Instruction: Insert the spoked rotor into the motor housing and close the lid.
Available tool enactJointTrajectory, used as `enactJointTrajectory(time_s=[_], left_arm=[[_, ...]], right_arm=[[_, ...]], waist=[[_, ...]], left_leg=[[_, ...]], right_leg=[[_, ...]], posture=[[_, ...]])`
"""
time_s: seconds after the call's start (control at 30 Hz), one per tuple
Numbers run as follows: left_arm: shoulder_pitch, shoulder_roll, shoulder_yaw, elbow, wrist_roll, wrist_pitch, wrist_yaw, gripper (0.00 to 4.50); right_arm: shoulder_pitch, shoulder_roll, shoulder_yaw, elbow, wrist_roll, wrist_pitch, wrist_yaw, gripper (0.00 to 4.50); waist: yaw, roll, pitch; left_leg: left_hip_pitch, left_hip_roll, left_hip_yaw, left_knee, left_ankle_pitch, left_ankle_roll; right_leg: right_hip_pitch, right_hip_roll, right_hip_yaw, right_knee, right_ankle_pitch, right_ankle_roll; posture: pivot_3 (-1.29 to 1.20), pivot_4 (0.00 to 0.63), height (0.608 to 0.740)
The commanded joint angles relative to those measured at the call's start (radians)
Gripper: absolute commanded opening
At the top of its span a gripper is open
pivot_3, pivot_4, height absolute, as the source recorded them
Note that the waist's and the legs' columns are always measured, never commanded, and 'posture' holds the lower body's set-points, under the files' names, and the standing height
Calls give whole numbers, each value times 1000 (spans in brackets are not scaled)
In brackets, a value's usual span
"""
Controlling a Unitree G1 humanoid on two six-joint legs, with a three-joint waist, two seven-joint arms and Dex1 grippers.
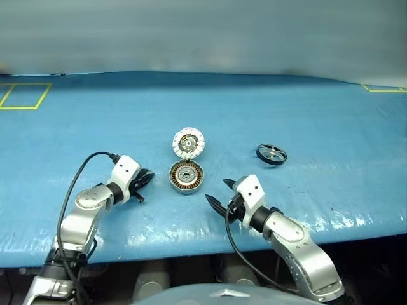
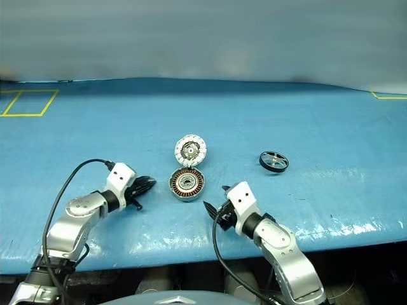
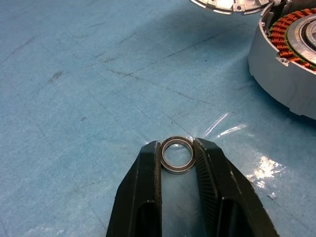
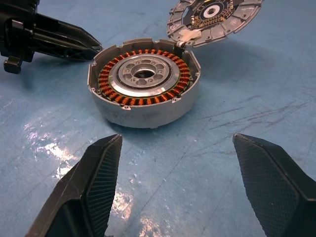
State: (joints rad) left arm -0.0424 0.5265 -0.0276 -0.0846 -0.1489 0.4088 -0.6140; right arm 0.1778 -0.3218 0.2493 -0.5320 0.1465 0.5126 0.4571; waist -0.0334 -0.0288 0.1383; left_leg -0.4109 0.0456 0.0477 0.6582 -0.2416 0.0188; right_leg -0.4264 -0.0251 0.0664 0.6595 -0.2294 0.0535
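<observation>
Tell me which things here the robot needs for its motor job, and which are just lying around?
Needed: motor housing, open; its lid, flipped up behind it; spoked rotor, lying apart on the right; small metal ring pinched in the left gripper.

Not part of it: yellow tape squares on the blue table cover.

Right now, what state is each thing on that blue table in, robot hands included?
motor housing: open, windings showing, no rotor inside.
lid: flipped back, inner face up, joined at the housing's edge.
spoked rotor: lying alone on the table, away from the housing.
small ring: pinched between the left fingers.
left gripper: shut on the small ring.
right gripper: open, holding nothing.
</observation>
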Motion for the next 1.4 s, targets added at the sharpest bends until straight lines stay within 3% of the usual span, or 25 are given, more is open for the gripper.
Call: enactJointTrajectory(time_s=[0.03,0.33,0.77,1.4], left_arm=[[48,31,-6,-71,-32,23,-60,648],[-91,66,-56,-190,-40,5,-142,648],[-292,10,-206,-33,-56,30,-304,648],[-365,-10,-258,97,2,-4,-338,648]], right_arm=[[-1,-27,6,-47,22,-22,36,3788],[1,-43,30,-31,22,-44,63,3788],[26,-23,38,24,-12,-144,30,3788],[33,-25,44,7,-26,-123,2,3788]], waist=[[-2,0,0],[15,-3,2],[11,-3,3],[13,-3,3]], left_leg=[[0,0,0,0,0,0],[-3,0,-1,3,0,0],[-3,-2,1,4,0,1],[-3,-2,0,5,0,1]], right_leg=[[0,0,0,0,0,0],[-1,0,-1,0,0,0],[-1,4,0,0,0,1],[0,4,0,1,0,1]], posture=[[0,150,740],[0,150,740],[0,150,740],[0,150,740]])
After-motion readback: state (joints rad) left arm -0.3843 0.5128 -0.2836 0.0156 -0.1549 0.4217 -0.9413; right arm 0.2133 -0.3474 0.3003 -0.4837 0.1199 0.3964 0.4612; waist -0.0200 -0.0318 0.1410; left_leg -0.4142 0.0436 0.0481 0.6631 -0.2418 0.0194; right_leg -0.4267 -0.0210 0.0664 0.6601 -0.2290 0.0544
